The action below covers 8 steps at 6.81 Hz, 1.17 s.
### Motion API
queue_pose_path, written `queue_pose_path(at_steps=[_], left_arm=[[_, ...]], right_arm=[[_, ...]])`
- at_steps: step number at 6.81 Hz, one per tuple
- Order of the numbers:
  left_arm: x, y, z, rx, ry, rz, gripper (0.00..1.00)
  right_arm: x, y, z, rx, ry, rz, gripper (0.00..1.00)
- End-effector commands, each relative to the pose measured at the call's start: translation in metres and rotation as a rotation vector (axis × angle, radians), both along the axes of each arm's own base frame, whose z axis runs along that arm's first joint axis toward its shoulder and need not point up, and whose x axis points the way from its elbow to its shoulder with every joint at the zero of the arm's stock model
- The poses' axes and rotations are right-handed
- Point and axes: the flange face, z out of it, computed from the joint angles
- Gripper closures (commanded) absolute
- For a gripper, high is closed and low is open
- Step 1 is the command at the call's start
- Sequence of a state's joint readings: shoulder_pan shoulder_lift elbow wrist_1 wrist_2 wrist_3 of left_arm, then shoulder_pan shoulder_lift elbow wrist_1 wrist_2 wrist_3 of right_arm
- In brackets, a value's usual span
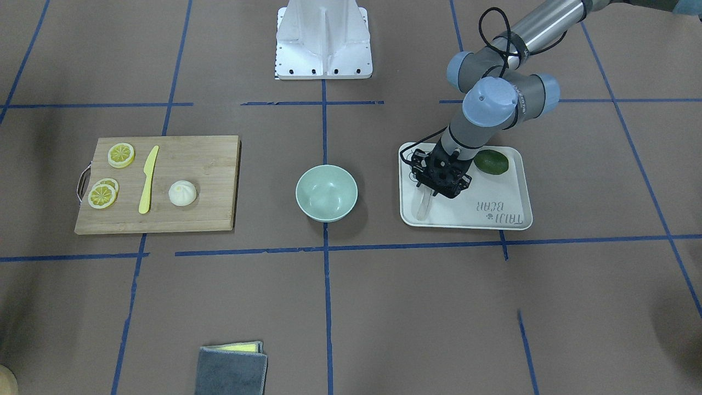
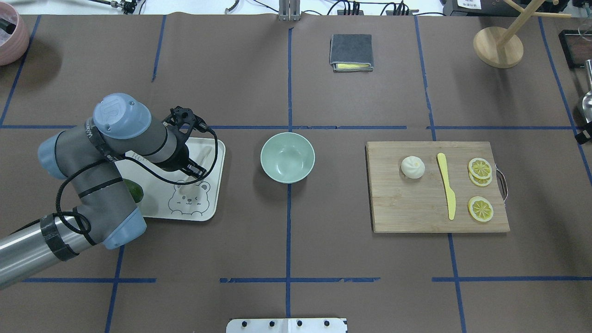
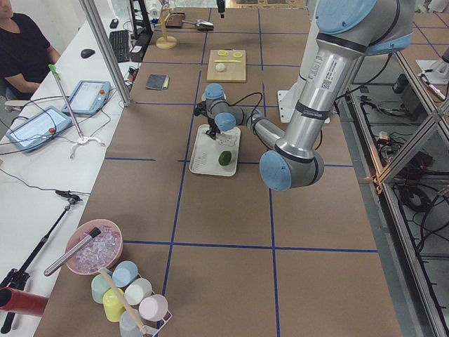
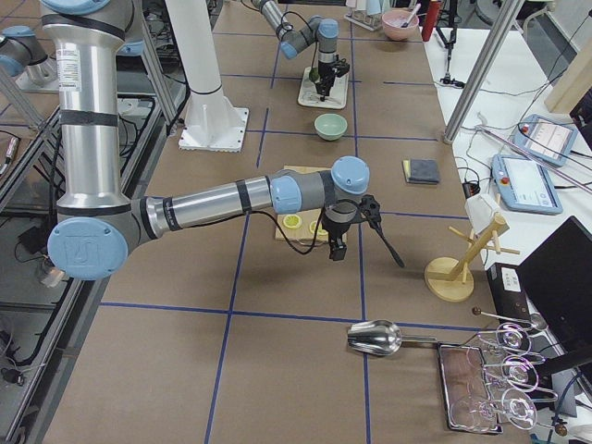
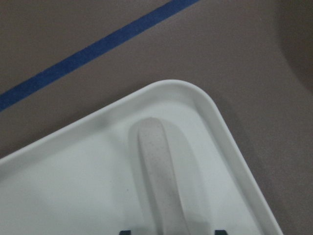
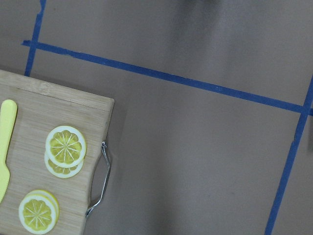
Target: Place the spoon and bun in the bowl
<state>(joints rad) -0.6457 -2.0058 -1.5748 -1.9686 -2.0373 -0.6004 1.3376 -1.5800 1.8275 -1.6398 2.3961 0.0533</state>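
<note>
Brown table taped off with blue lines. From the overhead camera, the left arm reaches in over the left side. The right arm only shows in the side view, hanging near the cutting board on the right.

The off-white tray sits on the left (bear print and all), with the mint bowl in the middle between tray and board, touching neither.

The left gripper is down low over the tray, fingers spread on either side of the spoon, not pinching it. The spoon lies flat near the tray's far right corner.

The right gripper is spread wide.

The bun sits on the board's left part, just left of the yellow knife.
</note>
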Motion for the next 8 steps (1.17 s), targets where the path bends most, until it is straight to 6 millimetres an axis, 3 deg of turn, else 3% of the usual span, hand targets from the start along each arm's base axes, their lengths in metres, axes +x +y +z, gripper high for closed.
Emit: queue_pose_path(at_steps=[1, 2, 4, 6, 8], left_arm=[[-0.001, 0.001, -0.005, -0.004, 0.009, -0.006, 1.0], [-0.002, 0.002, -0.009, 0.0, 0.015, -0.006, 1.0], [-0.016, 0.005, -0.038, 0.036, 0.062, -0.017, 1.0], [-0.007, -0.005, -0.117, -0.006, 0.168, -0.112, 1.0], [0.025, -0.026, -0.172, -0.001, 0.262, -0.171, 1.0]], right_arm=[[0.0, 0.0, 0.0, -0.001, 0.0, 0.0, 0.0], [0.0, 0.0, 0.0, -0.001, -0.001, 0.0, 0.0], [0.0, -0.001, -0.002, 0.005, -0.003, 0.0, 0.0], [-0.001, -0.001, -0.004, -0.006, -0.011, 0.008, 0.0], [-0.003, 0.0, -0.006, -0.017, -0.035, 0.008, 0.0]])
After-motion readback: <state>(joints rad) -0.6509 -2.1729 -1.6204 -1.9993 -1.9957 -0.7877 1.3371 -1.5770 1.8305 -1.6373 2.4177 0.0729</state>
